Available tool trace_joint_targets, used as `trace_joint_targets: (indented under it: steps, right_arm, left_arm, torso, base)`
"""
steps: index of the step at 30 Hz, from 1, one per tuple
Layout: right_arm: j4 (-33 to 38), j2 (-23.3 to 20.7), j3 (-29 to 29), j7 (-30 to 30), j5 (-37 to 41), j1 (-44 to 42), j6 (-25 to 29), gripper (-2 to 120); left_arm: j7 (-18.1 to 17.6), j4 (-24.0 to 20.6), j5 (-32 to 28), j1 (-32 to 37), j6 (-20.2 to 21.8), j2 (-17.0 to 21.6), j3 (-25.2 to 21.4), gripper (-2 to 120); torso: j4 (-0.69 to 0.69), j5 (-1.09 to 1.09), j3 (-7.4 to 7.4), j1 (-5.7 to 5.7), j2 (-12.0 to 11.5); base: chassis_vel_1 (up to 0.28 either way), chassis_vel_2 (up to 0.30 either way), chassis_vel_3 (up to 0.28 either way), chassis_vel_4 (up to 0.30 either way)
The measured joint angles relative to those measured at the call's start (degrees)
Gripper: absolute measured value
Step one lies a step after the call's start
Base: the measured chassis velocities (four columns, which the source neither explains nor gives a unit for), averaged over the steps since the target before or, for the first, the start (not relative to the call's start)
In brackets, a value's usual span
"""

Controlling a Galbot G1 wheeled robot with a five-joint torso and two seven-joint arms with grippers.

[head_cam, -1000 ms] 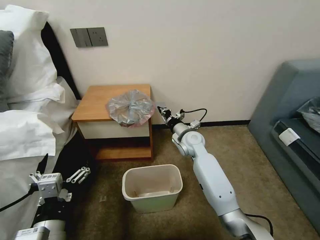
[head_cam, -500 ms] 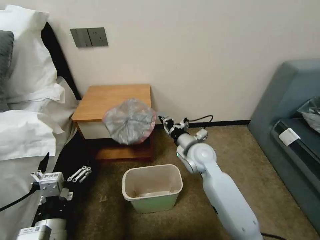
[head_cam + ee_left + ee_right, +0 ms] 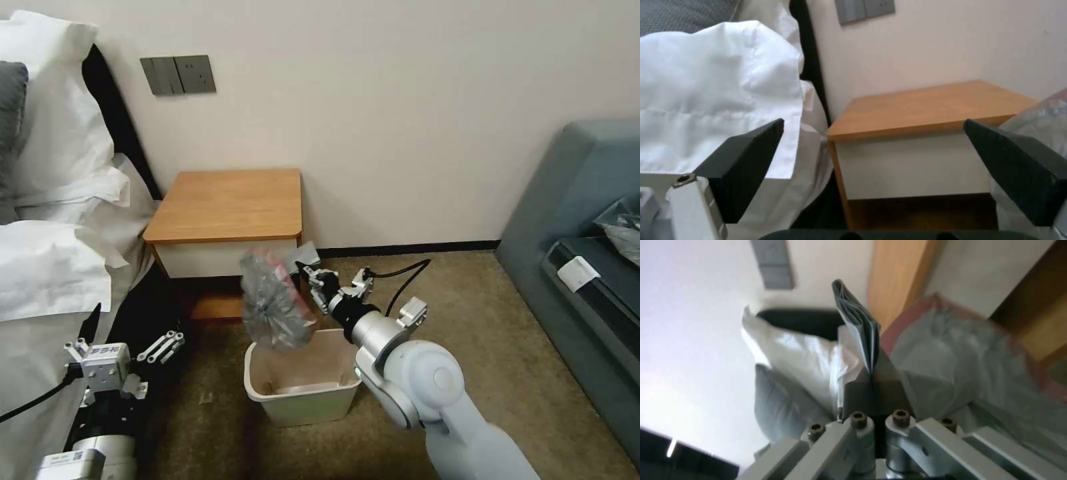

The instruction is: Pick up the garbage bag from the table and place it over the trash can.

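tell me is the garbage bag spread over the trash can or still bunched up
Bunched. The garbage bag hangs crumpled from the shut right hand, above the trash can rim, not stretched around it.

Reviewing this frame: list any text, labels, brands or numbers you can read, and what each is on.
No text can be read.
Label on the left arm's wrist housing: dark code-like marks, too small to read.
White tag on the dark case on the sofa: shows no readable print.
Wall switch and socket plate: no visible lettering.
The garbage bag and trash can: no print visible.
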Motion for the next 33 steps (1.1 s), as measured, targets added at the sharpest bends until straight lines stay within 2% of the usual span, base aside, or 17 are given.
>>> trace_joint_targets:
  steps: [5, 10, 14, 22, 26, 33]
  right_arm:
    - [1.4, -0.2, -3.2, 0.5, -0.4, 2.2, 0.0, 0]
    - [3.2, 0.1, -5.4, 1.6, 0.1, 3.9, 0.4, 0]
    - [4.8, 0.9, -7.0, 3.9, 1.6, 5.4, 1.1, 0]
    - [4.4, -0.1, -8.8, 4.7, 2.7, 5.1, 1.1, 0]
    - [3.6, -0.7, -10.3, 6.6, 2.5, 4.2, 1.3, 0]
    - [0.6, -2.7, -9.9, 5.5, -0.9, 1.8, 0.4, 0]
  left_arm:
    - [0.0, 0.1, 0.0, 0.0, -0.2, 0.1, -0.2, 100]
    - [-0.5, -0.3, -2.7, -0.5, -0.1, 0.8, -1.1, 100]
    - [-0.9, -1.4, -9.4, -2.3, 2.0, 2.6, -2.4, 100]
    - [-0.8, -1.5, -15.2, -3.0, 4.2, 5.1, -4.3, 100]
    - [-0.7, -1.5, -15.9, -3.6, 4.4, 5.6, -4.6, 100]
    - [-0.7, -1.3, -15.5, -4.1, 4.5, 5.7, -3.7, 100]
  torso:
    - [0.01, 0.00, 0.00, 0.00, 0.0]
    - [0.01, -0.01, 0.00, 0.00, 0.0]
    - [0.01, -0.01, 0.00, 0.00, 0.0]
    - [0.00, 0.00, 0.01, 0.00, 0.0]
    - [0.00, 0.00, 0.01, 0.00, 0.0]
    - [0.00, 0.00, 0.01, 0.00, 0.0]
  base:
    - [0.000, 0.000, 0.000, 0.000]
    - [0.000, 0.000, 0.000, 0.000]
    - [0.000, 0.000, 0.000, 0.000]
    - [0.000, 0.000, 0.000, 0.000]
    - [0.000, 0.000, 0.000, 0.000]
    - [0.000, 0.000, 0.000, 0.000]
